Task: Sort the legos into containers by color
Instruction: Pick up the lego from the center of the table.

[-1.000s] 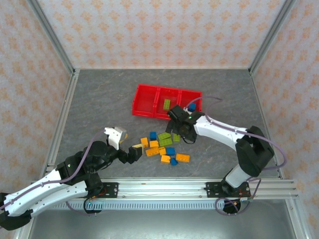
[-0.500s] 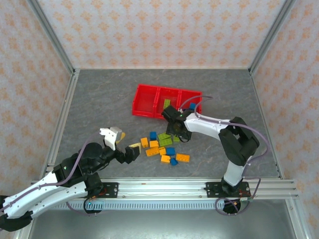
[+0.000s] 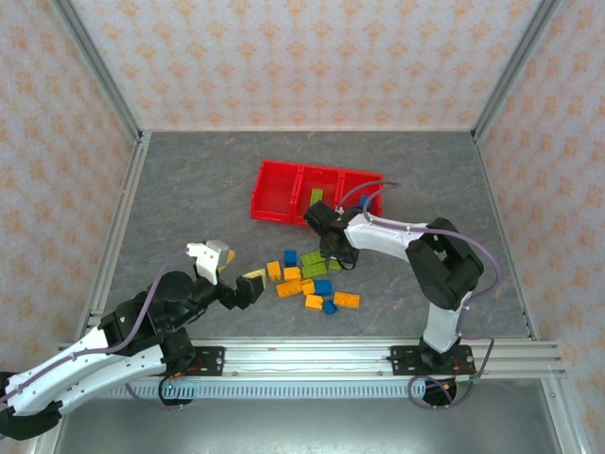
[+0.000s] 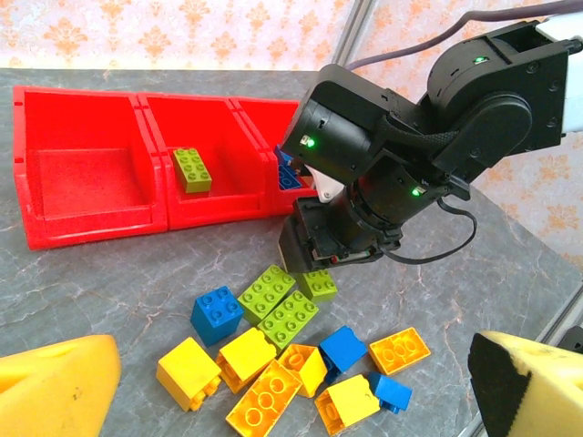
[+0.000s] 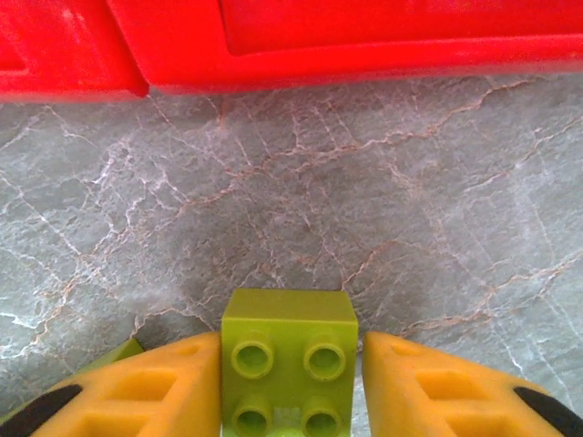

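The right claw (image 5: 291, 387) is closing on a small lime green brick (image 5: 290, 337), with one yellow pad (image 5: 137, 396) beside each of its two sides. The brick's four studs face the wrist camera. It sits low over the grey table (image 3: 189, 189), just in front of the red containers (image 4: 91, 228).

The loose legos (image 4: 273, 364) lie in one heap beside this claw, on its near side. There are two longer lime green bricks (image 4: 289, 319) side by side and touching. There are three blue bricks (image 4: 217, 315): one at the heap's left edge and two among the yellow ones. There are six orange-yellow bricks (image 4: 246, 353) along the near side. With the one between the right claw's pads, that makes twelve pieces outside the bins.

The left claw (image 3: 233, 270) stands open with its two pads wide apart and grips nothing. It is near the left of the heap and not touching it.

The containers are three joined bins in one row. The middle bin (image 4: 219, 211) holds one flat-lying green brick (image 4: 192, 168). The right bin (image 3: 354, 183) holds a blue piece (image 3: 364, 201). It looks like a single brick, though the right arm covers part of that bin.
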`<state>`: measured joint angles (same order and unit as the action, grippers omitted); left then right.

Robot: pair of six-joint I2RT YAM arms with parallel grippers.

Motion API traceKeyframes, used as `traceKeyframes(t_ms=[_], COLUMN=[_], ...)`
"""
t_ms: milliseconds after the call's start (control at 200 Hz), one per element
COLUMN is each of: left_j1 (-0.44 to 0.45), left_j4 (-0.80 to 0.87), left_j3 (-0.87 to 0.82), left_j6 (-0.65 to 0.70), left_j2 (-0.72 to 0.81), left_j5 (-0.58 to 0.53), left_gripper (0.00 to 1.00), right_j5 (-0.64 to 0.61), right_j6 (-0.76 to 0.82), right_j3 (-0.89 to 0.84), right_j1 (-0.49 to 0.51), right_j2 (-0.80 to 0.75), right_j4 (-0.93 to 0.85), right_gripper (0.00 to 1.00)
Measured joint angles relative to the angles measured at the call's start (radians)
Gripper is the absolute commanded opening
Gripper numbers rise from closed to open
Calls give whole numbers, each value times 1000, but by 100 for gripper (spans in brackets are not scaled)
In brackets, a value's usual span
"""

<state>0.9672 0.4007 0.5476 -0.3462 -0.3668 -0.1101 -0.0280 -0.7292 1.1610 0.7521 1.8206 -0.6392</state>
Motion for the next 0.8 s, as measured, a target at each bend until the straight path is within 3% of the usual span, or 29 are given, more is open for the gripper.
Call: traceKeyframes(t_ms=[390, 556, 801], left_j1=[0, 0, 0], left_j4=[0, 0, 4], left_j3=[-1, -1, -1], left_j6=[0, -4, -15], left_j2=[-2, -2, 29], left_j5=[-3, -14, -54], left_gripper=[99, 99, 99], right_j5=[-3, -3, -29], right_j6=[-3, -19, -26], right_j3=[-8, -56, -75], right_j1=[2, 19, 40], right_j2=[-45, -140, -282], right_j4=[-3, 14, 21], right_gripper=[26, 21, 21])
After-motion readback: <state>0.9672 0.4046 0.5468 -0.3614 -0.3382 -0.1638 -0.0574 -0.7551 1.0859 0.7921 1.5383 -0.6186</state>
